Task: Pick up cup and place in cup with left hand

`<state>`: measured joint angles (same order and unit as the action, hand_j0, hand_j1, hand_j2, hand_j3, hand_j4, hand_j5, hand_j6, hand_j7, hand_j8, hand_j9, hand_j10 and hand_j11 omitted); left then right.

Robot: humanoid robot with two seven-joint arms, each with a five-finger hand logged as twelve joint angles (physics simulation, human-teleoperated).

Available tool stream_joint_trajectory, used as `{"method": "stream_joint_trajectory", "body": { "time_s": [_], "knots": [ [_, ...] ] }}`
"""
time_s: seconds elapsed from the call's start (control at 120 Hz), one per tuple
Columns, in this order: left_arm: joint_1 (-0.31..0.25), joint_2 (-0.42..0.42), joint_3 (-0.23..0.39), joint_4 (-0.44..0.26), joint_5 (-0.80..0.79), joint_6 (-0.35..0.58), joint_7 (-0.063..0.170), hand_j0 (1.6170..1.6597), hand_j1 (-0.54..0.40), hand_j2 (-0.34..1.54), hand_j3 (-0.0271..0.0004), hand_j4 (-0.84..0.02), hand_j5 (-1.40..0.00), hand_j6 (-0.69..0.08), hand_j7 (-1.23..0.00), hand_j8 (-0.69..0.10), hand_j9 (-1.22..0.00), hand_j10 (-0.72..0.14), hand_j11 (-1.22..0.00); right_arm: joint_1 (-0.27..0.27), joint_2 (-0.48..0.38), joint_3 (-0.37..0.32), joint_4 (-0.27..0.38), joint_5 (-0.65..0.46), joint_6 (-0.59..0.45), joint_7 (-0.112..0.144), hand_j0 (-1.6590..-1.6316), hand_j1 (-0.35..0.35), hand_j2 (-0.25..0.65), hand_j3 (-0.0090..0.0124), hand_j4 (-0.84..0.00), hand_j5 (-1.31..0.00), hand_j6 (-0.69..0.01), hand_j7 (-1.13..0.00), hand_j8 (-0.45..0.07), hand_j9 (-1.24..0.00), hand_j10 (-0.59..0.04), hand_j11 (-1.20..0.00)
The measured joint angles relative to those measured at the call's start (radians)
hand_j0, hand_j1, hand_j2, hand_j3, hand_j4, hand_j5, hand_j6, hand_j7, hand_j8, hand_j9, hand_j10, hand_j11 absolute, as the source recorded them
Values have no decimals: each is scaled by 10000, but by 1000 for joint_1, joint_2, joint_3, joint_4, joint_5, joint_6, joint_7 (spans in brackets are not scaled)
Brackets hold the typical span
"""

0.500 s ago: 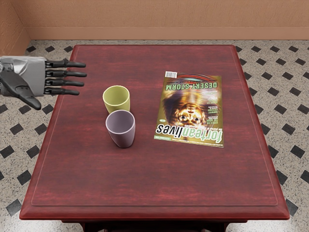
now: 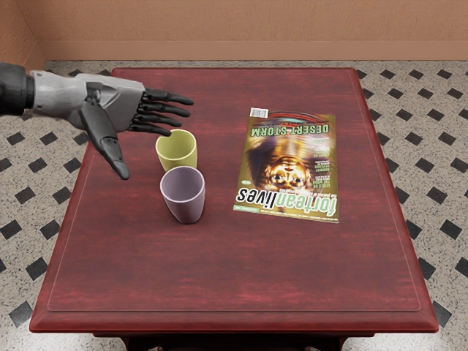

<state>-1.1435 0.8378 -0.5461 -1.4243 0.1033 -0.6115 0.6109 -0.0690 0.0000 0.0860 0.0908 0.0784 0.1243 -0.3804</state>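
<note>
Closer to yellow cup [image 2: 178,152]: left robot hand [image 2: 117,99].

The picture's edge cuts off the left arm [image 2: 14,89]. A purple cup [image 2: 184,206] partly hides a yellow cup [image 2: 178,156]. Some magazine [image 2: 289,164] print is illegible.

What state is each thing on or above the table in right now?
Left hand: open, thumb spread, holding nothing
Yellow-green cup: upright, on the table, not in the other cup
Purple cup: upright, on the table
Magazine: closed, lying flat, cover up
</note>
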Motion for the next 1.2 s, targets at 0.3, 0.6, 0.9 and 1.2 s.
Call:
{"method": "stream_joint_trajectory", "body": {
  "time_s": [0.3,0.6,0.9,1.2],
  "knots": [
    [-84,-174,2,137,597,65,0,16581,3228,45,0,-237,-290,-241,-289,-239,-288,-233,-288,6,0,-1,1,-1,0,-3,-16581,-3491,1,0,-4,-1,-7,0,-5,-1,-3,0],
    [-84,-308,38,219,763,130,0,16581,2874,111,0,-543,-679,-550,-678,-547,-677,-538,-676,9,0,0,1,-1,0,-6,-16581,-3491,1,0,-4,-1,-6,0,-5,-1,-3,0],
    [-82,-354,89,226,825,166,0,16581,2781,128,0,-623,-780,-632,-778,-628,-777,-617,-777,9,0,0,1,0,0,-6,-16581,-3491,1,0,-4,-1,-6,0,-5,-1,-3,0],
    [-83,-410,139,232,912,172,0,16581,2672,148,0,-714,-899,-723,-897,-720,-896,-709,-896,9,0,-1,1,0,0,-6,-16581,-3491,1,0,-4,-1,-6,0,-5,-1,-3,0]
  ]
}}
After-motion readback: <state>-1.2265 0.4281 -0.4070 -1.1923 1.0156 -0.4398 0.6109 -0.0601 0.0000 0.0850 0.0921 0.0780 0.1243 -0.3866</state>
